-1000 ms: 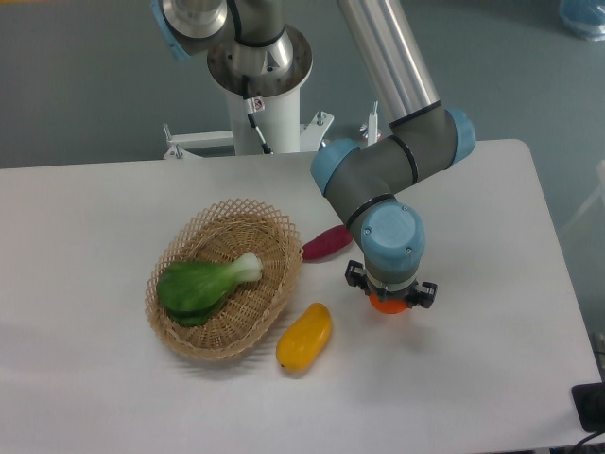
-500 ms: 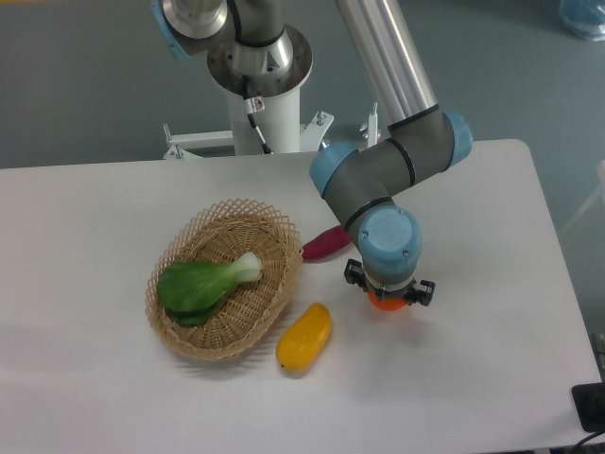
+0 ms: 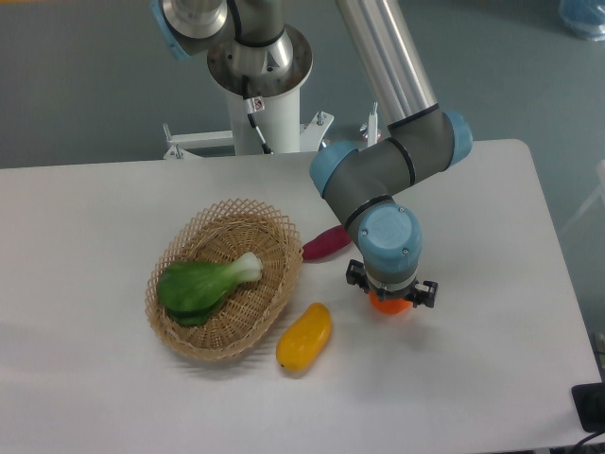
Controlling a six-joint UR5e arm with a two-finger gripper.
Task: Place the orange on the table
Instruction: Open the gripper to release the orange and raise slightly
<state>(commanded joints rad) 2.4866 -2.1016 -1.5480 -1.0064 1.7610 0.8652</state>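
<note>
The orange is a small bright orange-red ball that peeks out from under the blue wrist cap, low over the white table and right of centre. My gripper points straight down over it. Only its black side parts show on either side of the fruit. The fingers are hidden under the wrist, and the gripper appears shut on the orange. I cannot tell whether the orange touches the tabletop.
A wicker basket holding a green leafy vegetable stands left of the gripper. A yellow-orange oblong fruit lies on the table in front of the basket. A purple-red vegetable lies left of the wrist. The arm's base is at the back.
The wrist and the orange shifted together by a few pixels, first up and left, then back down and right. Nothing else moved.
</note>
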